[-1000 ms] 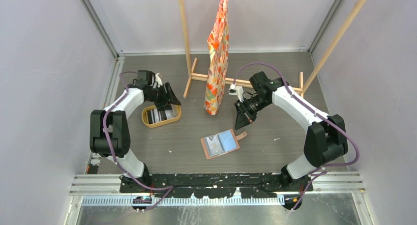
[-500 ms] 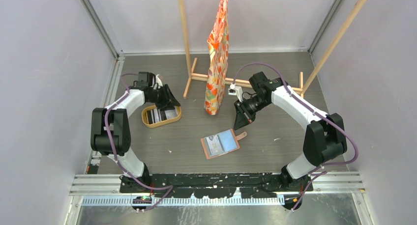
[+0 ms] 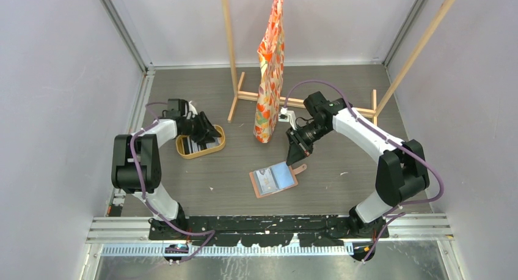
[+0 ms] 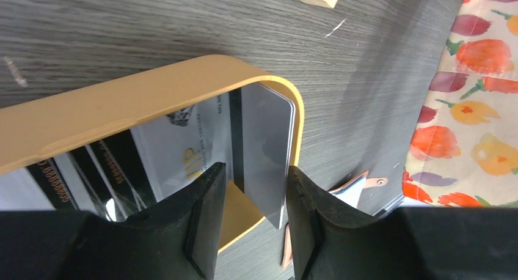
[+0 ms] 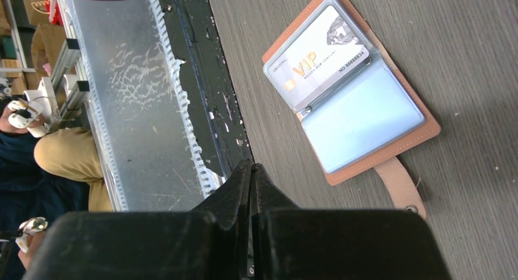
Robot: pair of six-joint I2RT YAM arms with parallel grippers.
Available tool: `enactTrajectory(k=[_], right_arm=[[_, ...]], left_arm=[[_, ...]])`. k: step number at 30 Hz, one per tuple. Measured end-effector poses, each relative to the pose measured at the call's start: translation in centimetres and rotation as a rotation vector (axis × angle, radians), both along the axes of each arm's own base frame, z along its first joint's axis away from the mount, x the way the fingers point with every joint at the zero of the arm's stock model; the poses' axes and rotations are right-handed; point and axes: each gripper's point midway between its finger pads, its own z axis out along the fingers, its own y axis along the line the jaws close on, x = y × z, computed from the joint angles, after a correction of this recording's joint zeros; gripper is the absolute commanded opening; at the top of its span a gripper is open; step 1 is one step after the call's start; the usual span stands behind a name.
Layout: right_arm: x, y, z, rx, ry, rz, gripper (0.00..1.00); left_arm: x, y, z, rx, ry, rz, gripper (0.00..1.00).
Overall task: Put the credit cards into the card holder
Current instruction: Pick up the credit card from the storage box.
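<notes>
Credit cards (image 4: pixel 177 158) lie in a loose pile inside an oval wooden tray (image 4: pixel 122 112) with a yellow rim, on the left side of the dark wood-grain table (image 3: pixel 342 139). Some are white with print and some are black.

One plain grey card (image 4: pixel 264 151) stands tilted at the tray's rounded end, leaning against the rim. The left hand (image 4: pixel 253 170) reaches down into that end of the tray. Its fingers are part-way apart on either side of the grey card. The card's edge is close against one finger, and a strip of tray floor shows between the card and the other finger.

Near the middle of the table, well apart from the tray, the card holder (image 5: pixel 351 90) lies open and flat. It has a salmon-brown cover with its snap tab (image 5: pixel 400 185) stretched out on the table. One clear pocket holds a white card marked VIP (image 5: pixel 321 60), and the other pocket shows pale blue.

The right hand (image 5: pixel 251 170) hangs above the table just beside the holder, pinched together and holding nothing.
</notes>
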Motion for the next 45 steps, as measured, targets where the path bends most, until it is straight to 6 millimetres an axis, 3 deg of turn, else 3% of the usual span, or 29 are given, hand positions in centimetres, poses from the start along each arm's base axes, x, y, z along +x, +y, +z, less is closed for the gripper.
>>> enactTrajectory(k=[5, 19, 31, 38, 45], right_arm=[[0.0, 0.0, -0.1, -0.001, 0.001, 0.001, 0.06], [-0.4, 0.4, -0.2, 0.004, -0.015, 0.037, 0.06], [-4.5, 5.2, 0.5, 0.002, -0.163, 0.250, 0.07], [-2.6, 8.4, 2.9, 0.026, -0.254, 0.276, 0.07], [-0.9, 10.7, 2.7, 0.023, -0.237, 0.269, 0.07]], left_arm=[[-0.1, 0.7, -0.6, -0.046, 0.005, 0.042, 0.43], [0.9, 0.8, 0.5, -0.127, -0.059, 0.078, 0.43], [0.8, 1.7, 0.8, -0.131, -0.075, 0.113, 0.37], [0.6, 2.3, 0.2, -0.144, -0.070, 0.150, 0.35], [0.0, 2.6, -0.4, -0.158, -0.051, 0.177, 0.32]])
